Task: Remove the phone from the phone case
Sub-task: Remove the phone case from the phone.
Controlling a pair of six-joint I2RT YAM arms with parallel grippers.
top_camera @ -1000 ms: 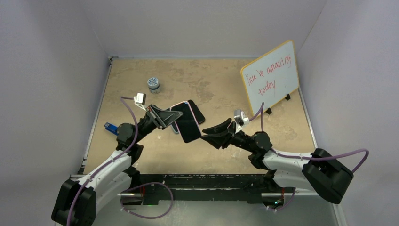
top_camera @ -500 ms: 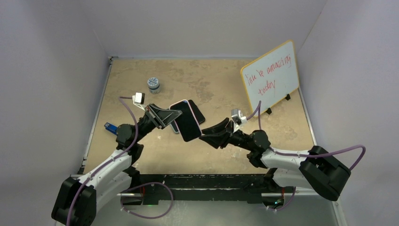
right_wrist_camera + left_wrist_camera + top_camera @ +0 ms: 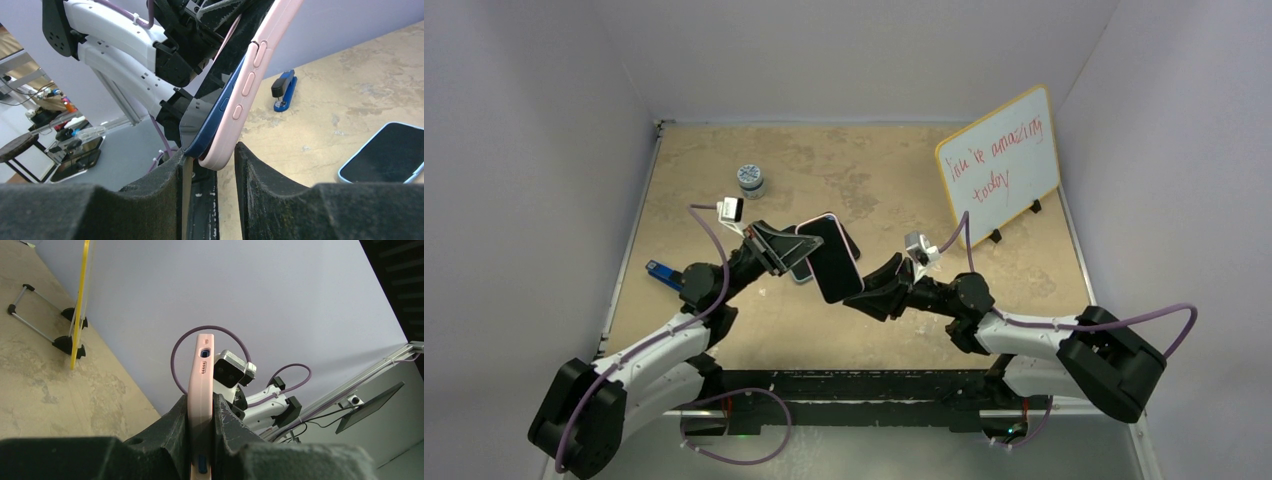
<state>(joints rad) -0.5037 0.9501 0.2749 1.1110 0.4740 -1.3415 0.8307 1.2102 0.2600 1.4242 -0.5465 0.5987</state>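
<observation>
The phone [image 3: 832, 262] is held up above the table, screen dark, inside a pink phone case [image 3: 810, 224]. My left gripper [image 3: 788, 250] is shut on the case's edge; in the left wrist view the pink case [image 3: 201, 375] stands edge-on between the fingers of that gripper [image 3: 201, 440]. My right gripper [image 3: 856, 293] stands open around the lower corner. In the right wrist view the dark blue phone [image 3: 220, 112] has lifted out of the pink case [image 3: 246, 90] at that corner. The right gripper's [image 3: 210, 157] left finger touches the phone, and a small gap shows beside the case.
A second phone [image 3: 385, 160] in a light blue case lies flat on the table under the held one. A blue stapler [image 3: 658, 271] sits at the left, a small jar [image 3: 750, 180] at the back left, and a whiteboard [image 3: 1001, 160] on a stand at the back right.
My right gripper has moved left until its jaws straddle the phone's lower corner. The left arm has shifted the phone a little to the right.
</observation>
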